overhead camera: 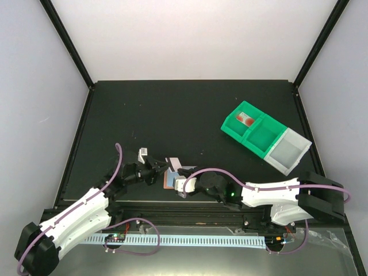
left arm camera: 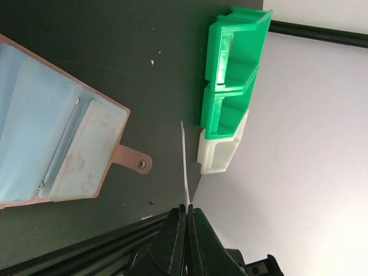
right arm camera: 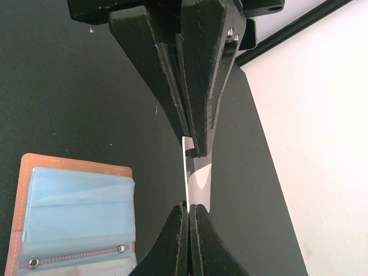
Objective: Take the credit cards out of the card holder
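A credit card hangs edge-on above the table, white and thin. My right gripper is shut on its near edge. My left gripper comes in from the opposite side and is shut on the far edge. In the left wrist view the same credit card is a thin white line rising from the shut left gripper. The card holder lies open flat on the black table, salmon outside with pale blue pockets, its snap tab sticking out. Seen from above, both grippers meet over the card holder.
A green compartment bin with a pale grey end section sits at the right rear; one compartment holds a small red and white item. A black frame rail runs along the near table edge.
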You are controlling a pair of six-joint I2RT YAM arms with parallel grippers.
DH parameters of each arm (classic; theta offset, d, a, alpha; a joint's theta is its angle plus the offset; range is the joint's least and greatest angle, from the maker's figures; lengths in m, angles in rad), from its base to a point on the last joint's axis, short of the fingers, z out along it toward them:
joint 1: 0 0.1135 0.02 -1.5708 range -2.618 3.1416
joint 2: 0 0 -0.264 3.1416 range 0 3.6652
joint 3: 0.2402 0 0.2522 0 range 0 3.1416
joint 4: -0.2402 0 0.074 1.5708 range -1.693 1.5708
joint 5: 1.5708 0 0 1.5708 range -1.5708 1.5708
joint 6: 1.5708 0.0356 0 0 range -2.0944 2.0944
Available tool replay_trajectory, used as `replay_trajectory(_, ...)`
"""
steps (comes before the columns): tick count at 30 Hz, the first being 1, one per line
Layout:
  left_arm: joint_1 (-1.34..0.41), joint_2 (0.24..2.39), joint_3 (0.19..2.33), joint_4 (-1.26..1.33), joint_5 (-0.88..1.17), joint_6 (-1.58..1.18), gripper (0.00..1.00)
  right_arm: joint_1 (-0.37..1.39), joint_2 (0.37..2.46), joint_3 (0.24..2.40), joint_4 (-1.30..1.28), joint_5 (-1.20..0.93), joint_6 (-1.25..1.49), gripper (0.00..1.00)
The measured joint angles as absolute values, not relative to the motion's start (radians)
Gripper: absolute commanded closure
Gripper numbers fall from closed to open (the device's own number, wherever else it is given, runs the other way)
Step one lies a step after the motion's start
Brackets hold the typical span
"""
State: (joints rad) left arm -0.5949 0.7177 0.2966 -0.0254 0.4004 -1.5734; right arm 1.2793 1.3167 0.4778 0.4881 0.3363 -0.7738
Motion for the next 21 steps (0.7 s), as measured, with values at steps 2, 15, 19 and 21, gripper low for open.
replay_trajectory(2,-0.595,0.71,0.296,-0.025,0.398,-1.577,0.84,1.28,1.316,0.477,0.492,0.336,-0.778,0.99)
replay_trajectory(15,-0.596,0.541,0.326,-0.124,0.25,-1.397,0.01,1.277,1.202,0.411,0.506,0.378,-0.67,0.99)
replay_trajectory(19,-0.596,0.511,0.338,-0.174,0.189,-1.286,0.01,1.272,1.159,0.427,0.452,0.397,-0.593,0.99)
replay_trajectory(21,-0.596,0.509,0.343,-0.195,0.175,-1.225,0.01,1.261,1.143,0.442,0.418,0.405,-0.559,0.99)
